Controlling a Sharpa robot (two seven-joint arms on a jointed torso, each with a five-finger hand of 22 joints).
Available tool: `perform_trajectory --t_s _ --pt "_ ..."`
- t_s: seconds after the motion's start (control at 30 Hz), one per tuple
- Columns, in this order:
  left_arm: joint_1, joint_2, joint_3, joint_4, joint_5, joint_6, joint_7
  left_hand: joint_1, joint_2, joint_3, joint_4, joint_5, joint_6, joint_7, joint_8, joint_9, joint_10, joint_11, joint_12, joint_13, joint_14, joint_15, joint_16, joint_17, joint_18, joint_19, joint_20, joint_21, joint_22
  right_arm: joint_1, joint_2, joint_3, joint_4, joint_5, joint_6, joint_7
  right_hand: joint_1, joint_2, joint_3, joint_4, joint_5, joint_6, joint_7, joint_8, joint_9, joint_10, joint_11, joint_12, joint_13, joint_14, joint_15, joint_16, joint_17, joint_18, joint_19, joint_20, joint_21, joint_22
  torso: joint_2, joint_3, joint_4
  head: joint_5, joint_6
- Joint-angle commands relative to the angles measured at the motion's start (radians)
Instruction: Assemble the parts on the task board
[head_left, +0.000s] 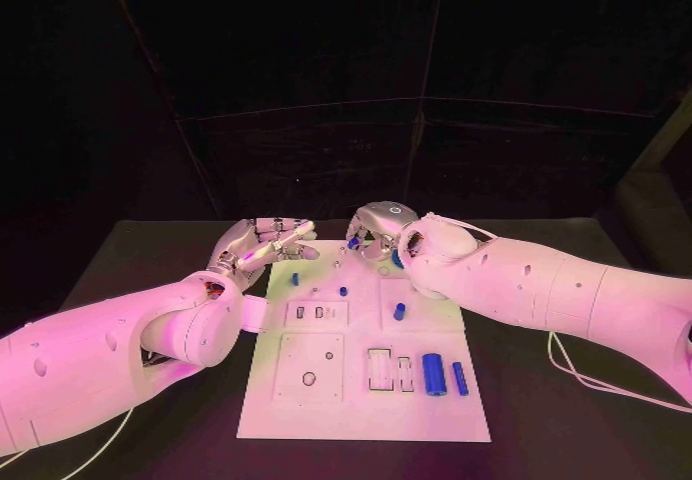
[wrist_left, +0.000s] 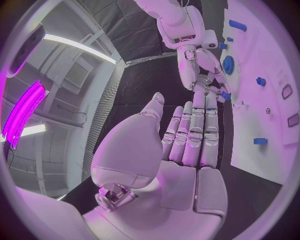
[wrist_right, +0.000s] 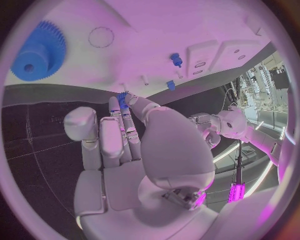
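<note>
**Inspector:** At the middle of the black counter (head_left: 577, 440) lay the white task board (head_left: 289, 400), its long side running away from the robot. Both arms met over its far end. State the hands.

**Assistant:** The left hand (head_left: 263, 243) hovered beside the far left corner, fingers straight and apart, nothing in them. The right hand (head_left: 378, 232) stood over the far edge, just right of the board's midline. Its fingertips pinched a small blue part (wrist_right: 123, 99), seen best from the right wrist.

**Inspector:** Other parts, largest first?

**Assistant:** A blue gear (wrist_right: 39, 50) lay on the board close under the right hand. Near the robot's edge lay a thick blue cylinder (head_left: 433, 374) and beside it a thinner blue rod (head_left: 460, 378), both with long axes running away from the robot. A short blue peg (head_left: 400, 311) stood mid-board, and two small blue pieces (head_left: 343, 291) sat toward the far left, near the left hand.

**Inspector:** What governed the next move?

**Assistant:** In my judgement, the pinched part sat at the fingertips just above the board's far end, so its seat lay straight below and slightly ahead of the fingers. The right hand was plainly nearer. I could not tell which hole it was meant for.
</note>
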Motion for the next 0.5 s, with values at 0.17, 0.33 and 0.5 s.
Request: perform_trajectory --t_s 0.17,0.33,0.5 --pt "0.007 0.003 0.001 0.002 -0.006 0.016 0.001 -0.003 0.01 0.001 -0.002 0.0 -0.001 0.006 -0.003 -0.001 0.005 0.002 -0.003 -0.001 0.002 0.004 0.003 0.001 0.006 0.009 0.0 0.004 -0.002 0.003 0.036 0.001 -0.042 0.005 0.033 0.001 -0.006 -0.007 0.001 0.005 -0.007 -0.009 -0.001 -0.008 -0.002 -0.011 0.002 -0.01 -0.002 0.036 0.004 0.009 0.001 -0.016 -0.004 0.009 0.007 0.002 0.003 -0.0011 -0.0001 0.006 -0.004" --pt "0.011 0.003 0.001 0.004 -0.006 0.016 0.0 -0.003 0.01 0.001 -0.002 0.0 -0.001 0.006 -0.003 -0.001 0.005 0.002 -0.003 -0.001 0.002 0.004 0.003 0.001 0.006 0.009 0.0 0.004 -0.002 0.003 0.053 0.001 -0.059 0.004 0.061 -0.001 -0.007 -0.007 0.002 0.005 -0.009 -0.01 -0.001 -0.009 -0.002 -0.012 0.002 -0.011 -0.002 0.035 0.004 0.009 0.001 -0.015 -0.005 0.01 0.007 0.002 0.006 -0.002 -0.0011 0.006 -0.001" --pt "0.012 0.006 0.001 0.003 -0.006 0.017 -0.001 -0.003 0.01 0.001 -0.002 0.0 -0.001 0.006 -0.003 -0.001 0.005 0.002 -0.003 -0.001 0.002 0.004 0.003 0.001 0.006 0.009 0.0 0.004 -0.002 0.003 0.06 0.001 -0.073 0.001 0.078 -0.001 -0.009 -0.009 0.002 0.006 -0.011 -0.013 -0.001 -0.012 -0.003 -0.015 0.003 -0.014 -0.002 0.035 0.005 0.008 0.0 -0.015 -0.007 0.011 0.007 0.001 0.006 -0.0025 0.0027 0.005 0.002"
